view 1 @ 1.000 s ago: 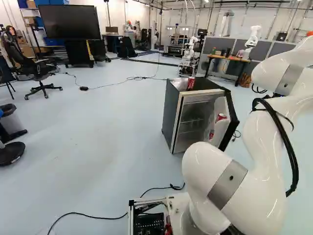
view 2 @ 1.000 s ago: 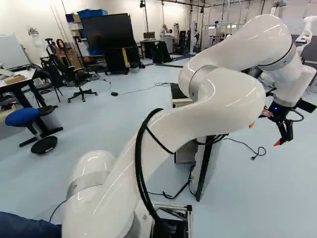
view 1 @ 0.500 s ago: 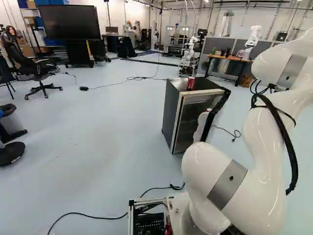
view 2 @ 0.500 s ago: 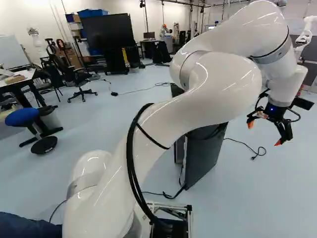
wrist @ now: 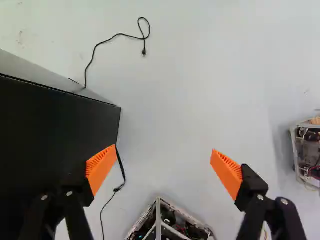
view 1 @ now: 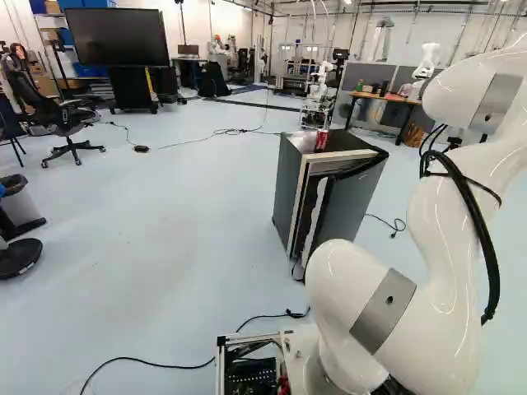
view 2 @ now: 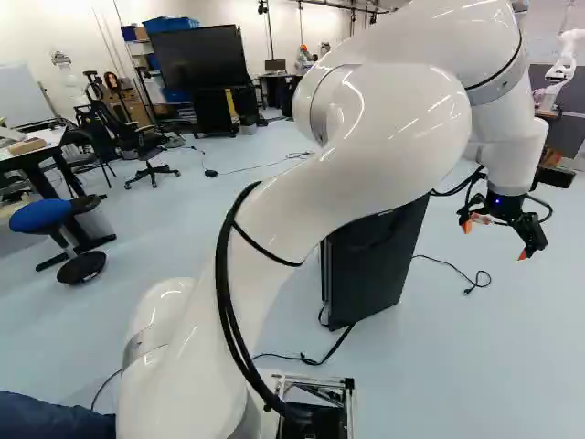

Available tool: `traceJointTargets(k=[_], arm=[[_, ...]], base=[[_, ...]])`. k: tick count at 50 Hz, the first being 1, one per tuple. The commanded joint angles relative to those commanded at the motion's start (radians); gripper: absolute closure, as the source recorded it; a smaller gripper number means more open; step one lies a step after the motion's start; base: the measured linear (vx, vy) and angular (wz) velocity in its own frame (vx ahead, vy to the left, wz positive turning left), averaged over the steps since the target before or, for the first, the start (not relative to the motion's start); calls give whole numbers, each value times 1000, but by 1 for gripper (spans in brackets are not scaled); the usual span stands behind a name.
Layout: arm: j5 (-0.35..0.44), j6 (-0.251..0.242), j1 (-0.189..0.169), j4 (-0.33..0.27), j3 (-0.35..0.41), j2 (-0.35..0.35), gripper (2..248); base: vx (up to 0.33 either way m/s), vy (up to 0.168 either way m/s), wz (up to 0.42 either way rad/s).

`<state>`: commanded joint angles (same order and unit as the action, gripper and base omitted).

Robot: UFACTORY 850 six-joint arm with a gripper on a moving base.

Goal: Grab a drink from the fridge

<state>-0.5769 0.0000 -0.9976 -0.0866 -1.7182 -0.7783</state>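
Observation:
A dark fridge (view 1: pixel 290 185) stands ahead of the arm, its door (view 1: pixel 350 202) ajar by a narrow gap. On its top a red can (view 1: pixel 322 140) stands upright. The door covers the inside of the fridge. In the right base view my gripper (view 2: pixel 494 240) hangs over the floor, right of the fridge (view 2: pixel 370 274). The wrist view shows the gripper (wrist: pixel 164 165) open with nothing between its fingers; a black face of the fridge (wrist: pixel 52 125) lies beside and below one finger.
Power cables (view 1: pixel 387 220) lie on the floor by the fridge. A wooden table (view 1: pixel 383 98) and another robot (view 1: pixel 427 62) stand farther back. At the left are an office chair (view 1: pixel 66 123) and a round black stool base (view 1: pixel 20 257). A metal-framed unit (wrist: pixel 170 222) shows in the wrist view.
The fridge door has swung from wide open to nearly closed, covering the shelves and the red cans in the door. My arm's upper links have shifted left in the right base view. The base has stayed put.

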Motion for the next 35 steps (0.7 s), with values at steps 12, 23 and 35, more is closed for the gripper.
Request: traceJointTargets(k=[12, 23, 35], arm=[[32, 0, 10, -32, 74, 49, 3], [34, 0, 20, -34, 140, 93, 3], [34, 0, 32, -34, 209, 141, 3]], base=[[0, 0, 0], [0, 0, 0], [0, 0, 0]])
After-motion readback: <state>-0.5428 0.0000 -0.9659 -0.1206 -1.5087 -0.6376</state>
